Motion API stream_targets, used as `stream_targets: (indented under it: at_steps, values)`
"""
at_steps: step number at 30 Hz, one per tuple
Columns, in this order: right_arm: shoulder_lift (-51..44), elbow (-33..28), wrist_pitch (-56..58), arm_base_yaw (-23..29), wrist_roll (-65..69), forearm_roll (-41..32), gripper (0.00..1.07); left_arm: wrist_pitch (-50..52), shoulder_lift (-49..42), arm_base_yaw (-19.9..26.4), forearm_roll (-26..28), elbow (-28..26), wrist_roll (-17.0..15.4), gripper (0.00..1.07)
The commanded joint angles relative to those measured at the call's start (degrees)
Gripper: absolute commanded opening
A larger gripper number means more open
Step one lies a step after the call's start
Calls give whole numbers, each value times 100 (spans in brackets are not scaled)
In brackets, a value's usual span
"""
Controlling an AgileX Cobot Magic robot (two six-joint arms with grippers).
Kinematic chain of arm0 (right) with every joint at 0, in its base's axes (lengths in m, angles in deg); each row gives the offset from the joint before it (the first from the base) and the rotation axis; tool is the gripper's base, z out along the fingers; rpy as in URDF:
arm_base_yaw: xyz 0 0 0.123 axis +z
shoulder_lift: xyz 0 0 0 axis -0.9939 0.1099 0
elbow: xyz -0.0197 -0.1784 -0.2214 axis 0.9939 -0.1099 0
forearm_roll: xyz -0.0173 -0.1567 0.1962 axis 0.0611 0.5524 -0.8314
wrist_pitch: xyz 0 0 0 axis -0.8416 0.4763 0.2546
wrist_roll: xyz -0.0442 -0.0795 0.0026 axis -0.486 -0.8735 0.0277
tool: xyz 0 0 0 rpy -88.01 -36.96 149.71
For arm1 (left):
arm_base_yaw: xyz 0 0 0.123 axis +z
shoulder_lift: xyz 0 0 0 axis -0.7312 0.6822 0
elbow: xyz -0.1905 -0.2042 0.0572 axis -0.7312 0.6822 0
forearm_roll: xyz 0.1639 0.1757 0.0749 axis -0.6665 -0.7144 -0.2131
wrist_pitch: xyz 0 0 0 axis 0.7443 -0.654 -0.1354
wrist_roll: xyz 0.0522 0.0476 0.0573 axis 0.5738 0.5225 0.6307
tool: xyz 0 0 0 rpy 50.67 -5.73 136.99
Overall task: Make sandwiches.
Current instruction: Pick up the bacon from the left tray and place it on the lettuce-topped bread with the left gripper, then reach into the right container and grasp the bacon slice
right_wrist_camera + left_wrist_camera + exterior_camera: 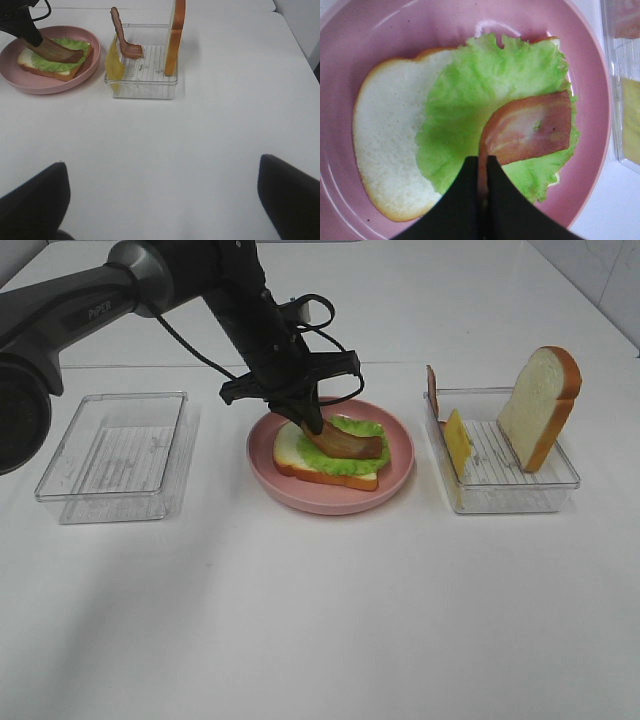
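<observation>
The sandwich [322, 477] sits half-built on the pink plate [330, 504]: bread slice [288, 448], lettuce [345, 466], and a bacon strip [350, 444] pinched in the left gripper [482, 167], its jaws pressed together. Letting go while the strip is tilted could let it slide off or drag the lettuce. The right gripper [162, 197] hangs spread. Counted: two bread slices, two bacon strips, one lettuce, one cheese square [458, 443], two clear trays [520, 498], one plate
</observation>
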Motion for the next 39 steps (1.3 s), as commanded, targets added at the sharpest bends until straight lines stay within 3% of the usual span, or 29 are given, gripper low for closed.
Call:
stream_targets:
  at_steps: [1, 4, 6, 8, 9, 10, 11, 12, 13, 14, 16, 20, 24, 25, 27, 29, 32, 34, 37, 39]
  values:
    - [11, -11, -11, 0, 23, 0, 97, 0, -29, -11, -23, -17, -52, 0]
    - [11, -11, -11, 0, 23, 0, 97, -52, -29, -11, -23, -17, -92, 0]
    - [11, -11, -11, 0, 23, 0, 97, -120, -29, -11, -23, -17, -92, 6]
    - [11, -11, -11, 0, 23, 0, 97, -218, -34, -11, -63, -46, -92, 26]
    - [11, -11, -11, 0, 23, 0, 97, -218, -34, -11, -63, -46, -92, 26]
    - [11, -11, -11, 0, 23, 0, 97, -355, -34, -11, -155, -178, -92, 49]
    - [11, -11, -11, 0, 23, 0, 97, -424, -34, -11, -201, -275, -92, 60]
    - [11, -11, -11, 0, 23, 0, 97, -424, -34, -11, -201, -275, -92, 60]
    - [11, -11, -11, 0, 23, 0, 97, -481, -34, -11, -275, -481, -103, 83]
    - [11, -11, -11, 0, 23, 0, 97, -481, -34, -11, -275, -481, -103, 83]
    - [11, -11, -11, 0, 23, 0, 97, -481, -46, -17, -292, -825, -143, 102]
    - [11, -11, -11, 0, 23, 0, 97, -481, -46, -46, -309, -1243, -132, 102]
    - [11, -11, -11, 0, 23, 0, 97, -481, -103, -46, -286, -1318, -115, 102]
    - [11, -11, -11, 0, 23, 0, 97, -481, -183, -46, -338, -1318, 132, 102]
    - [11, -11, -11, 0, 23, 0, 97, -481, -229, -46, -372, -1318, 258, 102]
    - [11, -11, -11, 0, 23, 0, 97, -481, -561, -40, -653, -1232, 613, 102]
    - [11, -11, -11, 0, 23, 0, 97, -481, -647, -11, -745, -1180, 676, 102]
    - [11, -11, -11, 0, 23, 0, 97, -481, -1008, 46, -1215, -808, 831, 102]
    - [11, -11, -11, 0, 23, 0, 97, -481, -1318, 149, -1484, -395, 871, 102]
    - [11, -11, -11, 0, 23, 0, 97, -481, -1816, 430, -1788, 292, 877, 102]
